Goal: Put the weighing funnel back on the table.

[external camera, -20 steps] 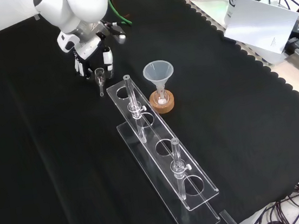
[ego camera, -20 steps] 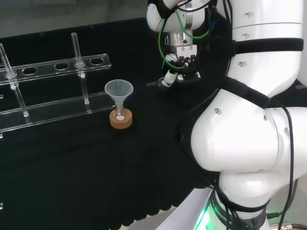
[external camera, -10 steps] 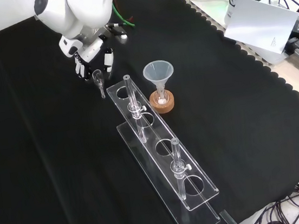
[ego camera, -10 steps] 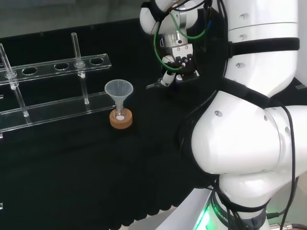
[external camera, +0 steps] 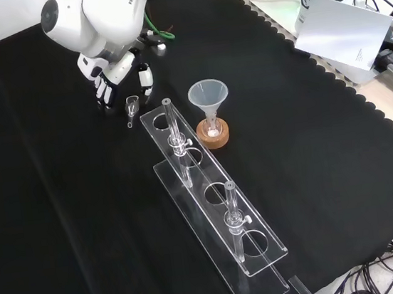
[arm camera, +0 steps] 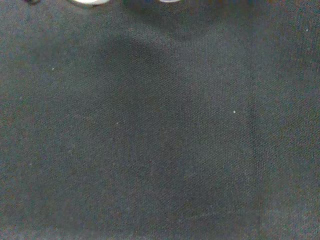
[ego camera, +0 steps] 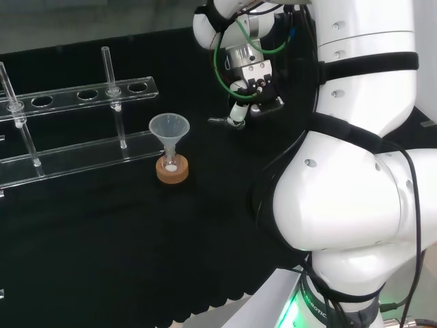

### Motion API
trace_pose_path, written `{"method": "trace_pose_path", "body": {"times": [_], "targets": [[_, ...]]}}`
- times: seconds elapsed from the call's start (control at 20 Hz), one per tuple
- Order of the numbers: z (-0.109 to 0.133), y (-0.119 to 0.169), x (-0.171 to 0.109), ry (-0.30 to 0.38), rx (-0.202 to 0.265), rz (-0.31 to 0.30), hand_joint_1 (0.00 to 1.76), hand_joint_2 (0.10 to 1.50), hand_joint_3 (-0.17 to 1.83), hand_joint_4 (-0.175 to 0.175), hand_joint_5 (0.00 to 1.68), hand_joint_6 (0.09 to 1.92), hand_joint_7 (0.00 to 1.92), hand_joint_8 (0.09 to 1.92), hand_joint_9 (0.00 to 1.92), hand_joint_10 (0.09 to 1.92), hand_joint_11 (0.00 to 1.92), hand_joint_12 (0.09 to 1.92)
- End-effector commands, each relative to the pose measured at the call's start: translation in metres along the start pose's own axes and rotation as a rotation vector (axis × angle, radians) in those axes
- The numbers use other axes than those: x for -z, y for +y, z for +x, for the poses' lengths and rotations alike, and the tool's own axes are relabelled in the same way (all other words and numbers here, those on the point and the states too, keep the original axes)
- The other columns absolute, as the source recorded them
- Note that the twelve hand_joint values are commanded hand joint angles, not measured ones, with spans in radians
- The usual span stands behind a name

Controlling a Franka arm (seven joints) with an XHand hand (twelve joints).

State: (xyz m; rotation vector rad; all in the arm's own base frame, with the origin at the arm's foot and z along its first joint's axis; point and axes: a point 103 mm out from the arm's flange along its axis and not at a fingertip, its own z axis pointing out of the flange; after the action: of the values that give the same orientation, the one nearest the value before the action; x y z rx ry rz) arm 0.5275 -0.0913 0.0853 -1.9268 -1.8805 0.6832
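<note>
The weighing funnel [ego camera: 217, 121], a small clear scoop with a short stem, is seen against the black cloth just left of the hand [ego camera: 254, 96] in the head view. The hand's curled fingertips are spread by its cup end. In the front view the weighing funnel [external camera: 131, 103] is right under the hand [external camera: 113, 78], its stem pointing towards the camera. Whether it touches the cloth I cannot tell. In the wrist view there is plain black cloth [arm camera: 160, 130].
The big funnel [ego camera: 168, 128] stands with its stem in a small flask on a cork ring [ego camera: 172, 171], left of the hand in the head view. A clear tube rack [external camera: 217, 195] with upright tubes runs towards the front view's camera, close to the weighing funnel. The arm's white links [ego camera: 355, 205] stand on the head view's right.
The arm's wrist has turned and shifted a little left in both views. The weighing funnel has stayed almost in place, its stem tilting slightly, still at the fingertips.
</note>
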Motion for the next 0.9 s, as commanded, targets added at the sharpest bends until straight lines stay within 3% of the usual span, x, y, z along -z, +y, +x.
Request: {"method": "trace_pose_path", "body": {"times": [0.05,0.4,0.9], "targets": [[-0.011,-0.019,0.018,0.033,0.004,-0.102,0.72,0.71,0.50,-0.026,0.26,0.14,0.08,0.64,0.57,0.09,0.24,1.35],[-0.011,-0.058,0.045,0.033,-0.002,-0.158,0.64,0.69,0.47,-0.023,0.24,0.09,0.07,0.63,0.56,0.09,0.21,1.36],[0.012,-0.130,0.066,-0.012,-0.022,-0.223,0.63,0.69,0.45,-0.018,0.25,0.09,0.10,0.64,0.60,0.09,0.22,1.37]]}}
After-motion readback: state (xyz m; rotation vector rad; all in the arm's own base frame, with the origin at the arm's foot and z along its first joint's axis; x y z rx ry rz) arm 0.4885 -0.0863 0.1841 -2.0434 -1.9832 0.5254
